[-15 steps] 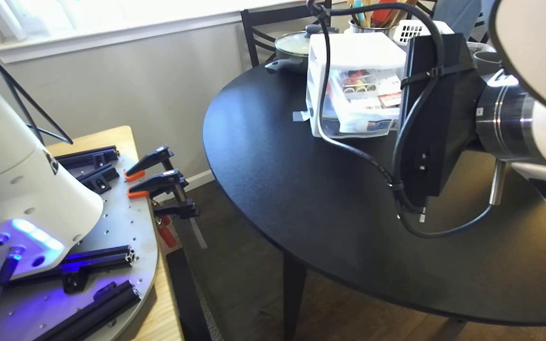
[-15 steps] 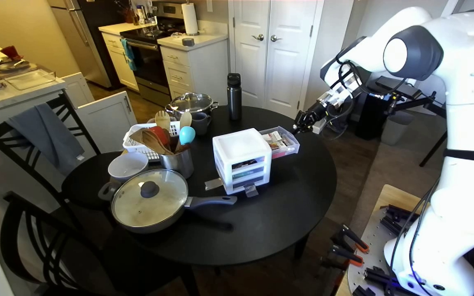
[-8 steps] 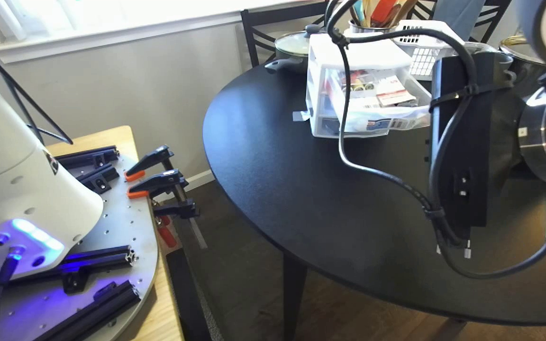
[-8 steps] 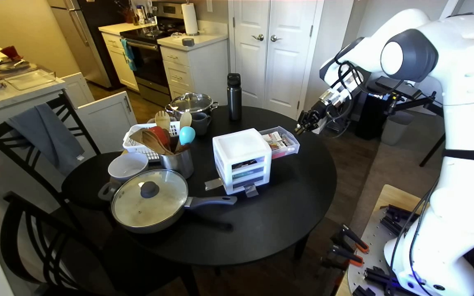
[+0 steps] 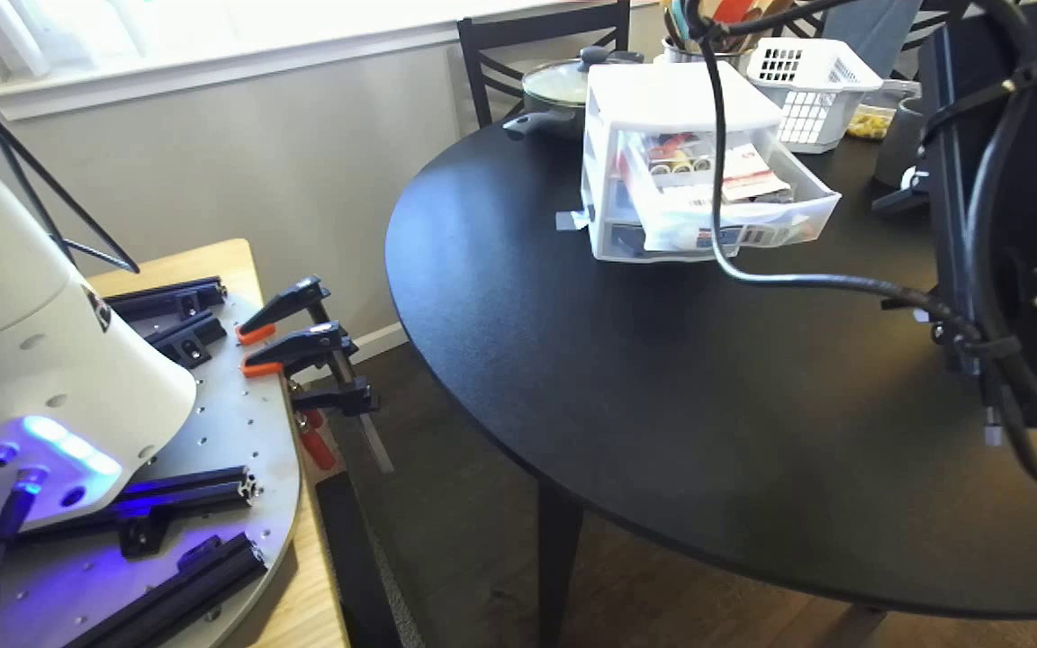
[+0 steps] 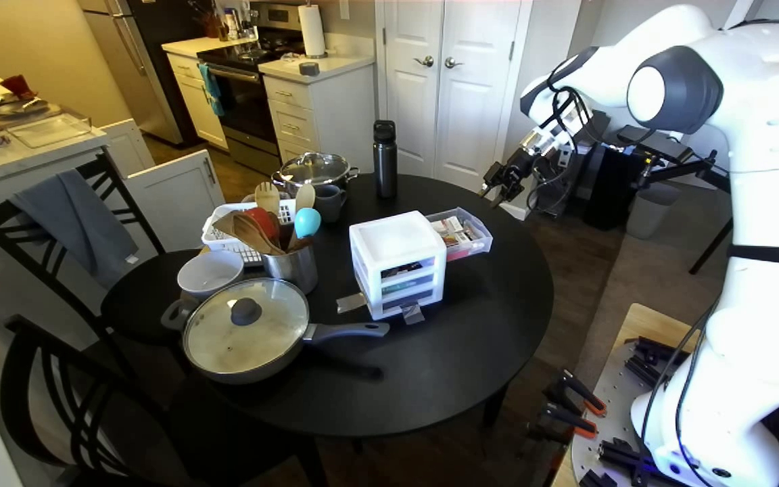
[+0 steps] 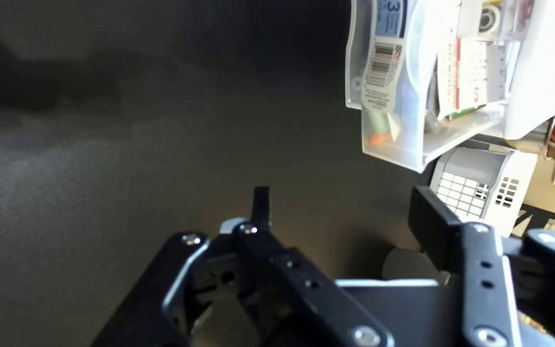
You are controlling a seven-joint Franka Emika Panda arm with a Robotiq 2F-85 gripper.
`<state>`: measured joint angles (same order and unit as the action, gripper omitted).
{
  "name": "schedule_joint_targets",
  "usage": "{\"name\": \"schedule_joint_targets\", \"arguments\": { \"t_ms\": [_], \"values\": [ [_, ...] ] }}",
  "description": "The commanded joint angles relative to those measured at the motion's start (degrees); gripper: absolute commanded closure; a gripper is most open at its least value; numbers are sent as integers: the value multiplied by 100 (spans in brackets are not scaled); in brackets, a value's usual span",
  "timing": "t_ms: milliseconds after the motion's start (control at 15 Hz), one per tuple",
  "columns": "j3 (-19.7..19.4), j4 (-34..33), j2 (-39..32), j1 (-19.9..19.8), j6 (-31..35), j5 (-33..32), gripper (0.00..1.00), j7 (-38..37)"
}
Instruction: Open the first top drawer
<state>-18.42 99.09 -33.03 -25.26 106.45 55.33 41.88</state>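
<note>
The first top drawer (image 6: 487, 243) is a shallow clear-plastic tray pulled well out of the top tier of the white-framed drawer unit (image 6: 396, 233). Small packets and boxes lie inside it, and its front wall (image 5: 807, 225) stands out over the dark table. Below it the lower drawers (image 6: 408, 285) stay in the frame. My gripper (image 6: 489, 199) hangs beyond the drawer's front, apart from it. In the wrist view my gripper (image 7: 340, 190) is open, with nothing between its fingers, and the drawer's front corner (image 7: 403, 149) shows above the gap.
A lidded pan (image 6: 247, 331) and a utensil holder (image 6: 291, 270) stand behind the unit. A white basket (image 5: 811, 85), a dark bottle (image 6: 385, 162) and a glass-lidded pot (image 6: 315, 169) are also on the round black table (image 6: 470, 365). A grey mug (image 7: 407, 264) shows past the fingers.
My gripper has backed off from the drawer's front and lifted, and its jaws have opened. The wrist has moved right in an exterior view, uncovering the drawer and basket. The drawer stays pulled out.
</note>
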Motion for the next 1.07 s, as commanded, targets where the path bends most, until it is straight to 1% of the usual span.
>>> {"name": "schedule_joint_targets", "arguments": {
  "t_ms": [0,467,533,1000],
  "values": [
    [196,-99,354,-78,-86,-344,1,-139],
    [393,-433,781,-89,-673,-609,0,-124],
    [402,-455,638,-104,-485,-478,0,-27],
    [412,-476,705,-93,-572,-492,0,-23]
  ]
}}
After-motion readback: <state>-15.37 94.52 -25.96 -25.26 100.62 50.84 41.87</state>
